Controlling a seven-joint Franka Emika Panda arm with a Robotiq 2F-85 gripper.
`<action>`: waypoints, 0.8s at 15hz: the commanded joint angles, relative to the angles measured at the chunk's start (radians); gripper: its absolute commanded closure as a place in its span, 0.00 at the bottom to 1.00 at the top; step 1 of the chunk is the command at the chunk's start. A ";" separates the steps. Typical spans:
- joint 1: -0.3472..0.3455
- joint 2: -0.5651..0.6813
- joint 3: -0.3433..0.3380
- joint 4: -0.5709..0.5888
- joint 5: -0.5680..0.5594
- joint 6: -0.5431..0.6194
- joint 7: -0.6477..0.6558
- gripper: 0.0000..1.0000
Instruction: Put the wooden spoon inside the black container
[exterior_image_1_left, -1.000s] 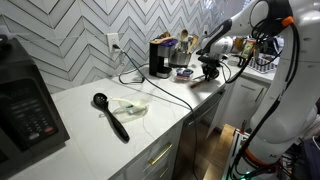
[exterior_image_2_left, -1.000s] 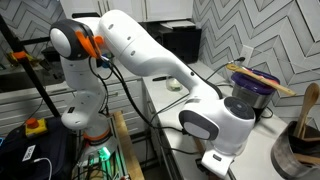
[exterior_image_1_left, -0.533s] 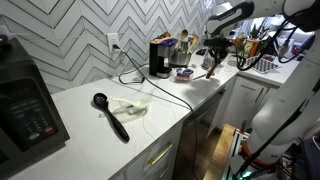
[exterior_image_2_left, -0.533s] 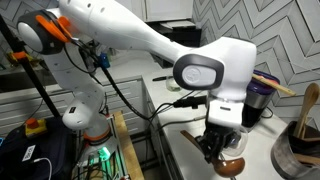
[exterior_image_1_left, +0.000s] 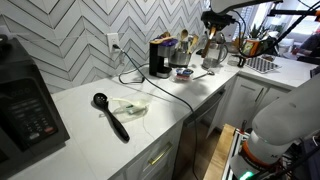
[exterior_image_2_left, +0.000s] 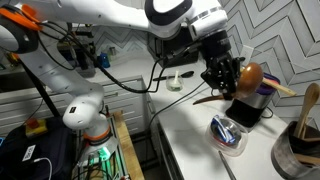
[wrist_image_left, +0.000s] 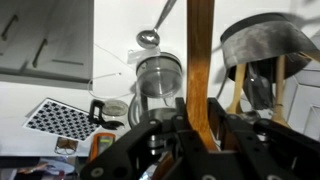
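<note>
My gripper (exterior_image_1_left: 212, 30) is shut on the reddish-brown wooden spoon (exterior_image_1_left: 209, 48) and holds it in the air above the right end of the counter. In an exterior view the gripper (exterior_image_2_left: 224, 76) holds the spoon by its handle, with the rounded bowl (exterior_image_2_left: 250, 75) just above the boxy black container (exterior_image_2_left: 245, 110). That container (exterior_image_1_left: 158, 60) stands by the wall, left of the gripper. In the wrist view the spoon's handle (wrist_image_left: 200, 55) runs straight up from between the fingers (wrist_image_left: 200, 128).
A black plastic ladle (exterior_image_1_left: 110, 115) and crumpled plastic (exterior_image_1_left: 128, 105) lie mid-counter. A black appliance with buttons (exterior_image_1_left: 25, 105) stands at the left. A silver-grey bowl (exterior_image_1_left: 183, 72) (exterior_image_2_left: 228, 135) sits beside the container. A utensil holder (exterior_image_2_left: 298, 135) stands at the far end. A cable crosses the counter.
The gripper has risen from the counter's edge with the wooden spoon in it and now hangs high, near the black container.
</note>
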 joint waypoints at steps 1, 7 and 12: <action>-0.018 0.017 0.002 -0.027 -0.096 0.232 0.008 0.93; -0.018 0.047 -0.009 -0.012 -0.087 0.302 0.036 0.93; -0.089 0.148 -0.010 0.039 -0.275 0.686 0.248 0.93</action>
